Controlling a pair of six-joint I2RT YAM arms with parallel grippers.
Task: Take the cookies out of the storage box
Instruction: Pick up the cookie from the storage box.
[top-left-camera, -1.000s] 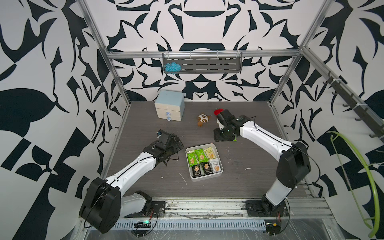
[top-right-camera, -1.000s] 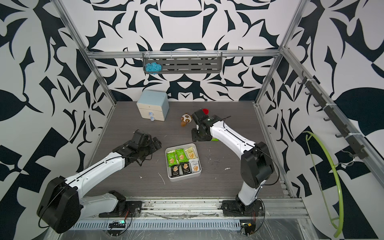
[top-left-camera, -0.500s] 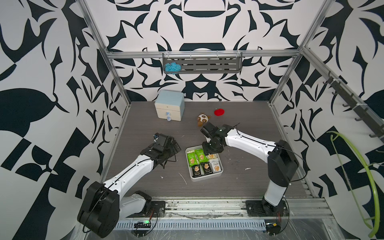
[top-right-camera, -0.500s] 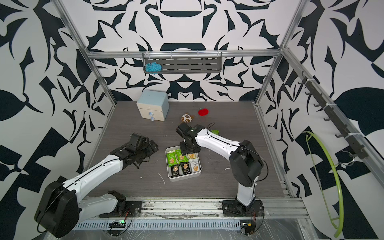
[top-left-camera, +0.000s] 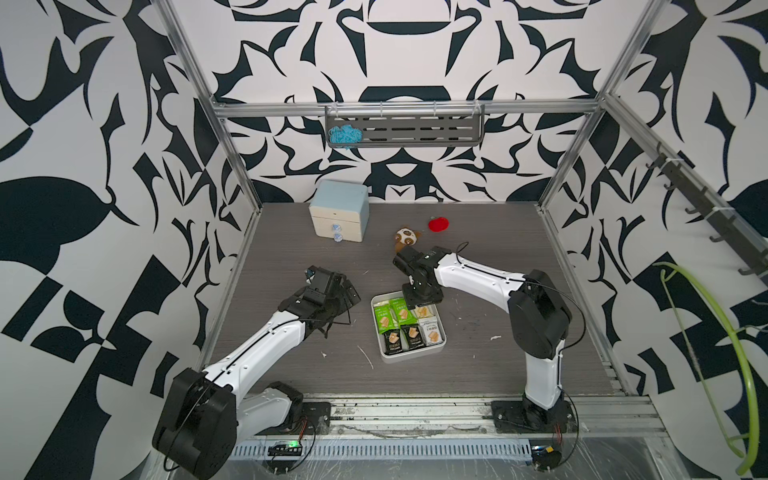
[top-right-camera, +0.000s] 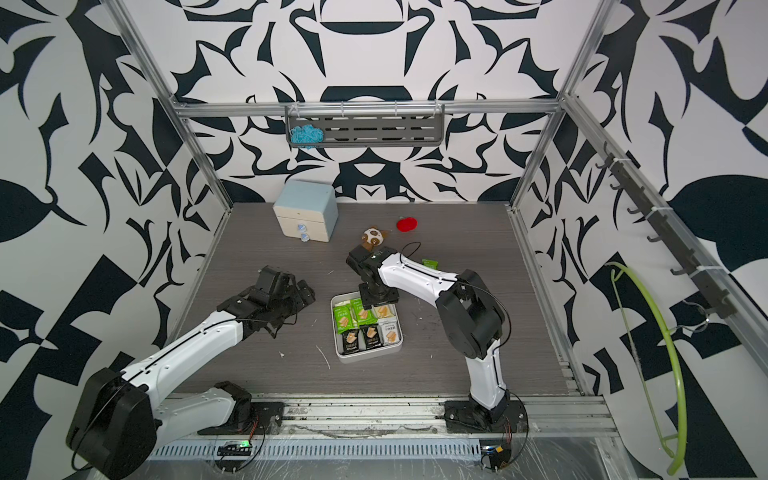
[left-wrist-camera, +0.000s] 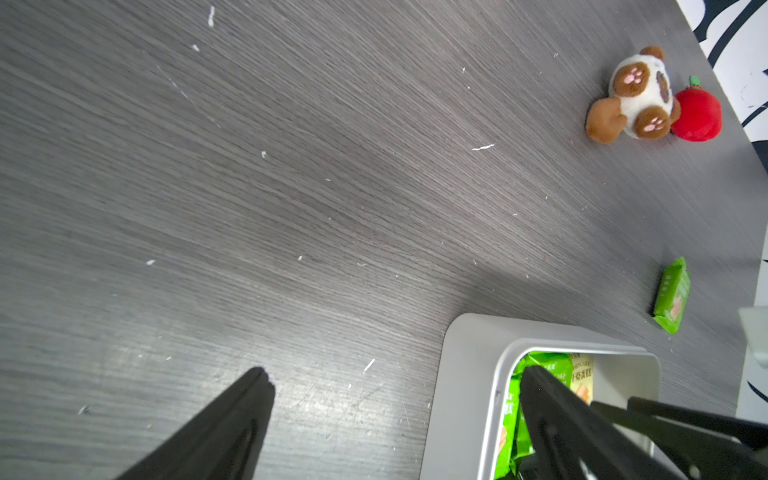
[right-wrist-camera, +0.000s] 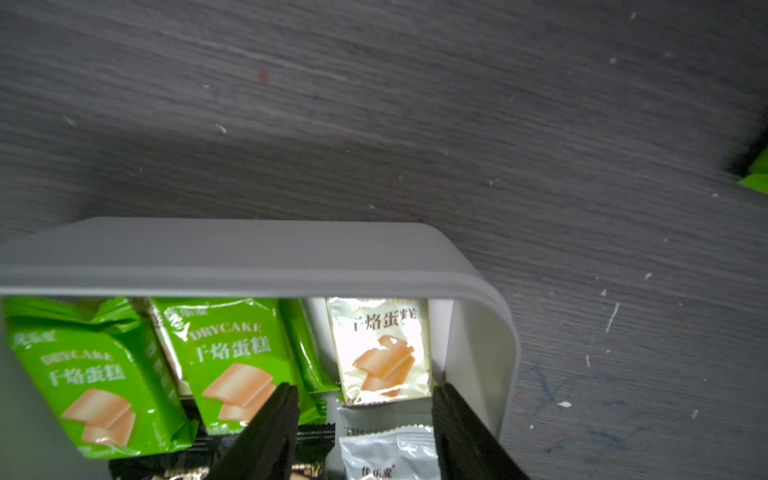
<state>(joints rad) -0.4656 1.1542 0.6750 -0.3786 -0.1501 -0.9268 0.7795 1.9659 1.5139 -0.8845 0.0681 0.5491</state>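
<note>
Cookies (right-wrist-camera: 232, 357) in storage box (right-wrist-camera: 249, 266), right end effector (right-wrist-camera: 365, 392) ajar astride cream packet (right-wrist-camera: 382, 349), empty, left end effector (left-wrist-camera: 395, 374) open.

"DRYCAKE" and "干烙蛋糕" on green cookies (right-wrist-camera: 232, 357), "干烙蛋糕" on cream cookie (right-wrist-camera: 382, 349)

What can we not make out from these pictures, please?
- Cookies underneath: covered by those above, in every view.
- Far row of the storage box: both top views, partly under the right gripper.
- Loose green packet: right wrist view, cut by the edge.
</note>
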